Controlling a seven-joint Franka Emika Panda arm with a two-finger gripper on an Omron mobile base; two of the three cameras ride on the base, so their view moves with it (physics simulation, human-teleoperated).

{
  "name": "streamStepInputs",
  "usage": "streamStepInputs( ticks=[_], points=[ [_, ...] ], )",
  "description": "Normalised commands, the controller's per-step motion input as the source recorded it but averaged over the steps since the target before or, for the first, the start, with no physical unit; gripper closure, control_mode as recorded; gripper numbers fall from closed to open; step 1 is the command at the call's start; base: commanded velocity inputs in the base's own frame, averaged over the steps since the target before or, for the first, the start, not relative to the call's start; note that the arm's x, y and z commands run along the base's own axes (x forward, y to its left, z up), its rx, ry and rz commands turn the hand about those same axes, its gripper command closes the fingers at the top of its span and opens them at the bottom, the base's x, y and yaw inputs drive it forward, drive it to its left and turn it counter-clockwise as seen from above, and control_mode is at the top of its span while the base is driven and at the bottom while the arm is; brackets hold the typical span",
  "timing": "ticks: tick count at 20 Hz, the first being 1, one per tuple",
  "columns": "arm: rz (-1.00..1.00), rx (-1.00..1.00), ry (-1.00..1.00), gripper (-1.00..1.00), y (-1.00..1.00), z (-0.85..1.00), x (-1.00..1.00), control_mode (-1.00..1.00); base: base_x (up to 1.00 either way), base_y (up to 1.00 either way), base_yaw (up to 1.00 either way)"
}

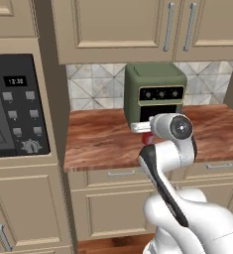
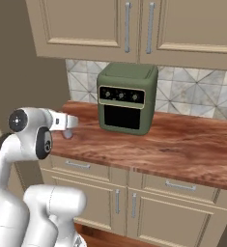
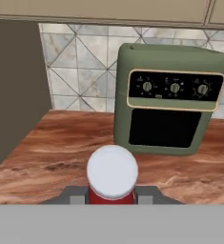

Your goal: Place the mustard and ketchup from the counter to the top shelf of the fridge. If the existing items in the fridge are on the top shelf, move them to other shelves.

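Note:
In the hand view the ketchup (image 3: 112,172), a slim red bottle with a white cap, stands between my two grey fingers (image 3: 76,196). My gripper (image 3: 111,196) is shut on it. From the left base view a bit of the red ketchup (image 1: 147,140) shows under the hand, and the gripper (image 1: 146,134) hangs over the reddish-brown counter (image 1: 100,141), just in front of a green oven. In the right base view the gripper (image 2: 68,126) is over the counter's (image 2: 182,144) left end. The mustard, the fridge, its top shelf and the existing items are out of view.
A green countertop oven (image 1: 155,92) (image 2: 127,99) (image 3: 170,109) stands against the tiled wall behind the gripper. A black-panelled wall oven (image 1: 16,106) sits in the tall cabinet to the left. A brown side panel (image 3: 13,95) bounds the counter's left end. Beige upper cabinets (image 2: 134,24) hang overhead.

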Motion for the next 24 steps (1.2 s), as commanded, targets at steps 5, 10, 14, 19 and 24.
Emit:
streamStepInputs(
  ticks=[5, 10, 14, 19, 24],
  points=[
    [0.00, 0.00, 0.15, 1.00, -0.05, 1.00, -0.99, -1.00, 0.00, 0.00, 0.00],
    [0.00, 0.00, 0.18, 1.00, -0.12, 0.83, -0.89, -1.00, 0.00, 0.00, 0.00],
    [0.00, 0.00, 0.13, 1.00, -0.04, 0.41, -0.65, -1.00, 0.00, 0.00, 0.00],
    [-0.01, 0.00, 0.00, 1.00, 0.00, 0.00, -0.02, -1.00, 0.00, 0.00, 0.00],
    [0.00, 0.00, 0.00, 1.00, -0.01, 0.00, -0.30, 1.00, -0.40, -0.06, 0.00]
  ],
)
